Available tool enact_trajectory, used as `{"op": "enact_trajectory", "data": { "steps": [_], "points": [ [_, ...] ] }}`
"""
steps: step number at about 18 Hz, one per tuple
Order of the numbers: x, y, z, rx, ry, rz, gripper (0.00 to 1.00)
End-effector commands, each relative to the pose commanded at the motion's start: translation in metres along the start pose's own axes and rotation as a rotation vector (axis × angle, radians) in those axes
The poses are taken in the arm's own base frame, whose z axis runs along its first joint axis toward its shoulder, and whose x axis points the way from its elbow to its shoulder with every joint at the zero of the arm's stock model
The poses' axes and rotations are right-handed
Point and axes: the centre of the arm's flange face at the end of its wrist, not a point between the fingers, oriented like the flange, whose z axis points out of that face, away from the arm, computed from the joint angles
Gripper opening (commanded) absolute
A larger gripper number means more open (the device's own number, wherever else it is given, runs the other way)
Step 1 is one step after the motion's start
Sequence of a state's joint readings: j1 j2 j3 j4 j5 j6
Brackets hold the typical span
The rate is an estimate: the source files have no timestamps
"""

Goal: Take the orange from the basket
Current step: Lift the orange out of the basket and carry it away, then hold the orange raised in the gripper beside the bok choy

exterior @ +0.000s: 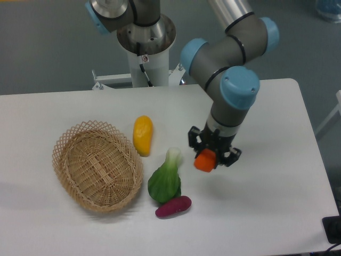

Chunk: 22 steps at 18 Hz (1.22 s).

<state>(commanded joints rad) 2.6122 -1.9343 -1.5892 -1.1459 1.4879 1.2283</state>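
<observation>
The gripper [209, 154] is clenched on the orange [204, 160], holding it above the white table [266, 176], to the right of the basket [97, 166] and well apart from it. The orange is small, glossy and plastic-looking, a blocky rounded lump with no clear long axis; it hangs below the black fingers, which press on its left and right sides, and its lower face tilts slightly toward the near left.

The basket is an oval of light-tan woven wicker with an open-weave scalloped rim, its long axis running from far left to near right. Nothing lies in it.

Just beside its far right rim lies a smooth yellow oblong fruit [143, 135], long axis running far to near. Nearer, a leafy green vegetable [165, 178] with a pale stalk end pointing far lies beside the basket's right edge, and a small purple oblong [173, 206] touches its near side. The arm [232, 64] is grey metal with light-blue joint caps.
</observation>
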Motion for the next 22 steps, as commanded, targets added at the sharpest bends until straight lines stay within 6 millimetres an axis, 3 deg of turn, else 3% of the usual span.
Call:
{"op": "enact_trajectory", "data": {
  "steps": [6,22],
  "points": [
    [-0.028,0.041,-0.006,-0.018,-0.029,0.15,0.38],
    [-0.04,0.041,-0.007,-0.021,-0.067,0.17,0.38]
  ]
}}
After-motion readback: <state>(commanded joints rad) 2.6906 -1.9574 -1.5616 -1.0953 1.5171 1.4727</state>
